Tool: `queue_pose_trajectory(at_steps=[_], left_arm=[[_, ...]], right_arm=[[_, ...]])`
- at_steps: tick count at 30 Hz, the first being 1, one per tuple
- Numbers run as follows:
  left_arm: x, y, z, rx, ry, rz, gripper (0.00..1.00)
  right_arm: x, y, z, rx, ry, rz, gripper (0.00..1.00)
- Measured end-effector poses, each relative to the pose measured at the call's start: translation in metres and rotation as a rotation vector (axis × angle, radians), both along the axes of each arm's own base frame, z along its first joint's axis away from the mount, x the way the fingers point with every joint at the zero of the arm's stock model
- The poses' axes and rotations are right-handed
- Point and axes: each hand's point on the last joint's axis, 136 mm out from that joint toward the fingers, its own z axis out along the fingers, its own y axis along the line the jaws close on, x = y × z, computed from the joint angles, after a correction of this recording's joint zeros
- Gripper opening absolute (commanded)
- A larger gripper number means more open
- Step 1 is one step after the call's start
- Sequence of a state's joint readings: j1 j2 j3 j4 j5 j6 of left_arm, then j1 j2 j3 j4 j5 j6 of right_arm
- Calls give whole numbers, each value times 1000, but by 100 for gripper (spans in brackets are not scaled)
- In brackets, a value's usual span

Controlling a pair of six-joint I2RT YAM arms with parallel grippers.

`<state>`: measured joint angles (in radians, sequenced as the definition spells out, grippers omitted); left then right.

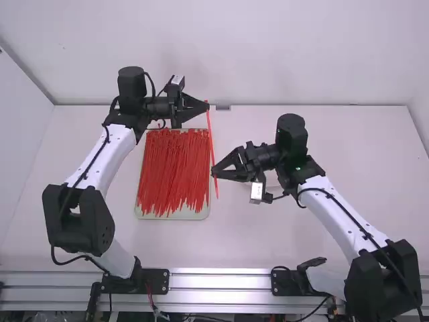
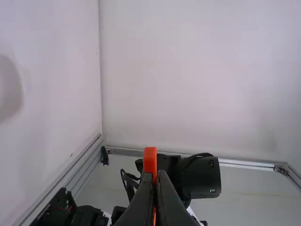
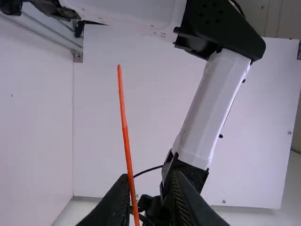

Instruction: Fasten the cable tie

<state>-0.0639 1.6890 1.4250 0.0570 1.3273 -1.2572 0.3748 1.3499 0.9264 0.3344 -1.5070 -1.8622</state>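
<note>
Left pincer (image 1: 201,104) is clamped shut on the far end of the cable tie (image 1: 210,137). My right pincer (image 1: 215,172) stands spread around its near part. I judge nothing fastened yet: the tie is straight, with no loop. Spare ties (image 1: 174,168) lie just beside it. The back wall (image 1: 301,54) is near, and open table (image 1: 348,134) lies to the right.

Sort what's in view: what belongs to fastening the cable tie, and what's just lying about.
In the job: the single red cable tie; the left hand, shut on its far end; the right hand, open around its near part.
Lying about: the pile of spare red ties; the tray under them.
</note>
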Motion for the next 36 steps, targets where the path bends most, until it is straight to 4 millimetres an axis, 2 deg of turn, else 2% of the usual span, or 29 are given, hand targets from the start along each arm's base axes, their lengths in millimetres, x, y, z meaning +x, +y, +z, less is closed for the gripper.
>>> queue_pose_trajectory(at_steps=[11, 13, 14, 23, 28, 32, 36], left_arm=[[-2, -3, 0, 0, -2, -8, 2], [-2, -3, 0, 2, -10, -9, 2], [-2, -4, -1, 3, -14, -10, 2], [-2, -3, 0, 7, -37, -11, 2], [-1, -3, -1, 36, -200, -18, 2], [2, -2, -5, 81, -372, -16, 2], [6, -2, -10, 139, -572, -12, 2]], right_arm=[[3, 1, -1, -3, -1, -18, 20], [3, 1, -1, -4, -1, -21, 13], [4, 1, -1, -2, -7, -22, 0], [4, 1, -1, -5, 0, -22, 0], [4, 1, -1, -31, 79, -26, 0], [6, 2, -1, -75, 212, -41, 0], [9, 2, -2, -145, 434, -61, 0]])
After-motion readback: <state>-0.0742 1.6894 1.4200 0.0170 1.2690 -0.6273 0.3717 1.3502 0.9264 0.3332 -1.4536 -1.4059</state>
